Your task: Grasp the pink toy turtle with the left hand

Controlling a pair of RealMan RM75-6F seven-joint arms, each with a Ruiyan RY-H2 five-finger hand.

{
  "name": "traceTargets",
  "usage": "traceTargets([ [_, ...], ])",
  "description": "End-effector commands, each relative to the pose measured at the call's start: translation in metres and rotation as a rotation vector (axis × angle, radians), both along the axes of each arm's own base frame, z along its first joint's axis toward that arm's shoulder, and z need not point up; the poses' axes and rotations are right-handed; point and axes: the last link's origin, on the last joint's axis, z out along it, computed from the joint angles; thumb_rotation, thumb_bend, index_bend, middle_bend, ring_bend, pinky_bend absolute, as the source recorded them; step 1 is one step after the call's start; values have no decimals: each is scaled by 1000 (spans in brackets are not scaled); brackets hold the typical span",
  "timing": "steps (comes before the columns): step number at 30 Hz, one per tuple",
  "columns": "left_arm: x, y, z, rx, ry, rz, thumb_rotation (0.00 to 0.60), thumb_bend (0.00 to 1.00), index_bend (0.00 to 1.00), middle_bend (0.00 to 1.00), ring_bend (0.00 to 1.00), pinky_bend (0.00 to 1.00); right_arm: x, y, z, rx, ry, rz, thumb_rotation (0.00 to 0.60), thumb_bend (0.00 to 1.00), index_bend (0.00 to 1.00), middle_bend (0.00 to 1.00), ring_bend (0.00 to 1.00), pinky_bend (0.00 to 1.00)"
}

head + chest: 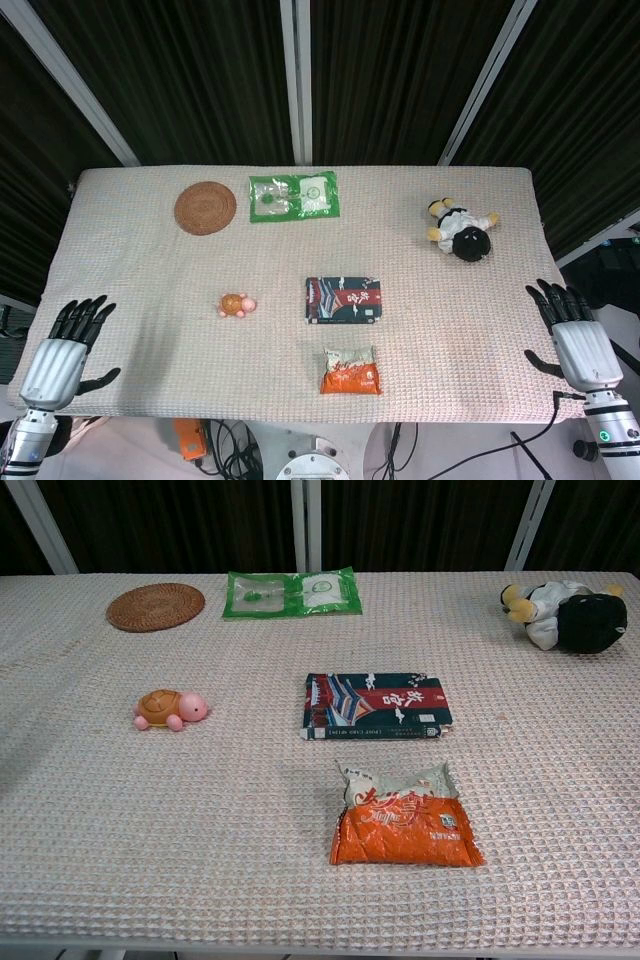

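The pink toy turtle (238,305) with an orange shell lies on the cloth-covered table, left of centre; the chest view shows this turtle (170,709) with its head pointing right. My left hand (68,346) hovers at the table's front-left corner, fingers spread and empty, well to the left of the turtle. At the front-right edge my right hand (574,336) is open too, holding nothing. Neither hand appears in the chest view.
A woven round coaster (205,208) and a green packet (293,197) lie at the back. A dark postcard box (344,299) and an orange snack bag (350,371) sit near the centre. A plush toy (463,229) rests at the back right.
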Motion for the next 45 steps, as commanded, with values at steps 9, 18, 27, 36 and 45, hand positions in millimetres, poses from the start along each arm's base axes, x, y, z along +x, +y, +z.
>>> traceTargets([
  [9,10,8,-4,-4,-24,-38,600,110,88,24,0,43,4,-1,-1,0,2,11,600,120,0,0,0,0],
  [18,65,46,-39,-120,-91,-162,600,110,101,42,0,45,7,-5,4,-22,1,20,600,119,0,0,0,0],
  [27,124,82,-106,-365,-181,-205,600,145,141,132,0,81,7,-4,6,-21,-1,16,600,121,0,0,0,0],
  [36,138,113,-147,-399,-106,-187,600,189,157,160,0,88,8,0,5,5,-11,26,600,122,0,0,0,0],
  [45,129,134,-158,-326,-14,-149,600,213,206,238,0,94,8,1,7,4,-7,26,600,125,0,0,0,0],
])
